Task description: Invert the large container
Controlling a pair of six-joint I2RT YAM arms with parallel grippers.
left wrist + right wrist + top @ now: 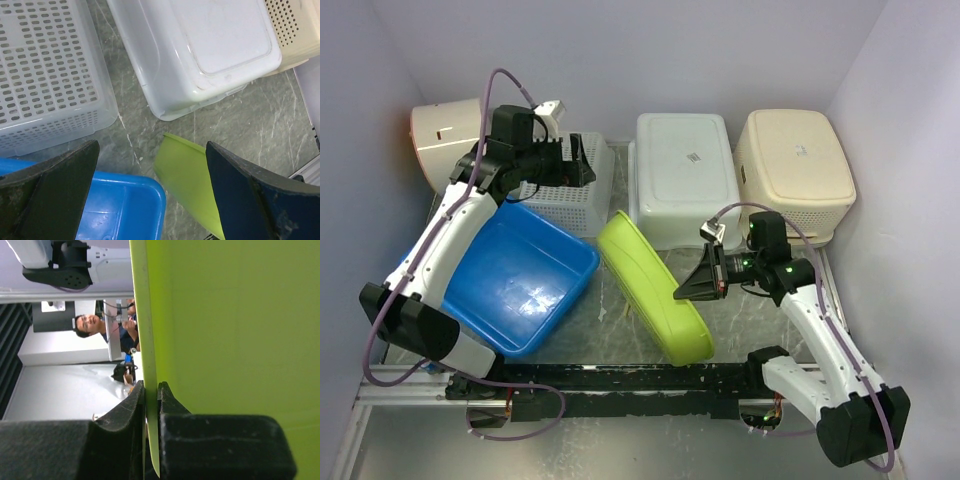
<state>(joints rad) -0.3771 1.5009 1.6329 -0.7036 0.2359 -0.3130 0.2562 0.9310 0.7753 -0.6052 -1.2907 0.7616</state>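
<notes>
halfway: lime green plastic tub (655, 290) stands tipped on edge on grey marble surface (240, 120), beside blue plastic tub (525, 275). right end effector (682, 292) pinches its rim tight. left end effector (588, 165) spread wide, holds nothing. flip down not yet done.

A blue tub (520, 275) lies open beside a perforated basket (572, 207); white tub (682, 175) and cream tub (795, 165) sit inverted.

Left gripper (578, 165) spread wide, raised near far edge; right gripper (151, 390) pinching lime-green plastic tub (225, 340) rim, right of centre.
</notes>
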